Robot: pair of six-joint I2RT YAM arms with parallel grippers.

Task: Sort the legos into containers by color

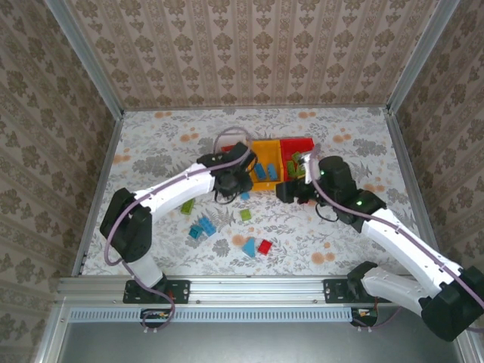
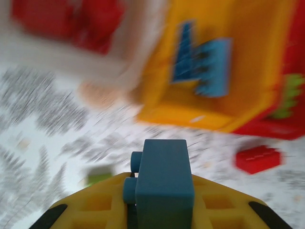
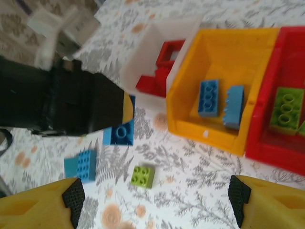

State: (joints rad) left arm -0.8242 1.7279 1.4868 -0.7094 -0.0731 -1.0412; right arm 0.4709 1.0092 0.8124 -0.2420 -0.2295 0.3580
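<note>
Pinched in left end effector [image 2: 159,212]: blue brick [image 2: 164,183]. Just ahead, yellow bin [image 2: 190,114] holding blues, likely its destination. Spread wide, right end effector [image 3: 155,195] hangs to the right of green brick [image 3: 143,175], not lined up to take it.

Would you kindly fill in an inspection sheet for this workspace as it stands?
Surface: floral-patterned tabletop, flat.
Job's things: white plastic bin holds red bricks; yellow-orange plastic bin, two blue bricks; red plastic bin, green bricks; loose bricks lie on the table.
Clutter: nothing seen.
Hands: left hand shut on a blue plastic brick; right hand open, empty.
Cables: lilac cable along the left arm.
Surroundings: patterned walls, aluminium frame.
</note>
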